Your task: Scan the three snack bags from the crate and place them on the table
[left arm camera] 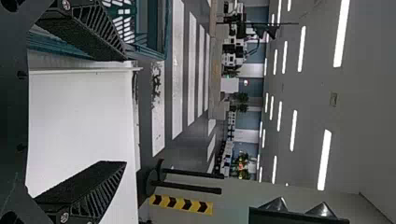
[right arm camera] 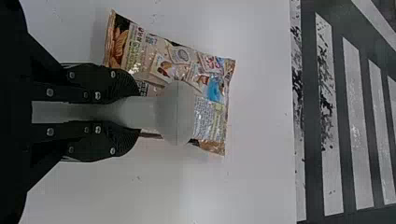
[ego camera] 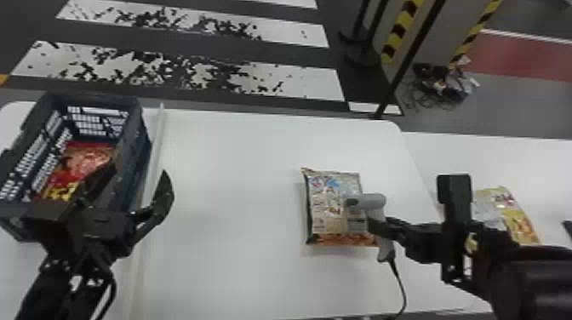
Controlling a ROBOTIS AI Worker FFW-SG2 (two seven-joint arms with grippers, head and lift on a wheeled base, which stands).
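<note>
My left gripper (ego camera: 138, 195) is over the crate's right wall near its front corner, open with nothing between its fingers; in the left wrist view the gripper (left arm camera: 123, 112) stands wide. The dark crate (ego camera: 135, 157) holds a red snack bag (ego camera: 89, 159). My right gripper (ego camera: 376, 225) is shut on the handle of a grey scanner (ego camera: 370, 201), above the right part of a beige snack bag (ego camera: 327, 204) lying on the table (ego camera: 238, 178). The right wrist view has the gripper (right arm camera: 133, 112) around the scanner (right arm camera: 175, 112), with the bag (right arm camera: 210, 93) beyond. A yellow snack bag (ego camera: 517, 217) lies farther right, partly behind the right arm.
A raised white strip (ego camera: 155, 149) runs along the table beside the crate. The scanner's cable (ego camera: 400, 285) hangs toward the front edge. A second white table (ego camera: 489, 157) adjoins at right; black stands (ego camera: 361, 57) are on the floor behind.
</note>
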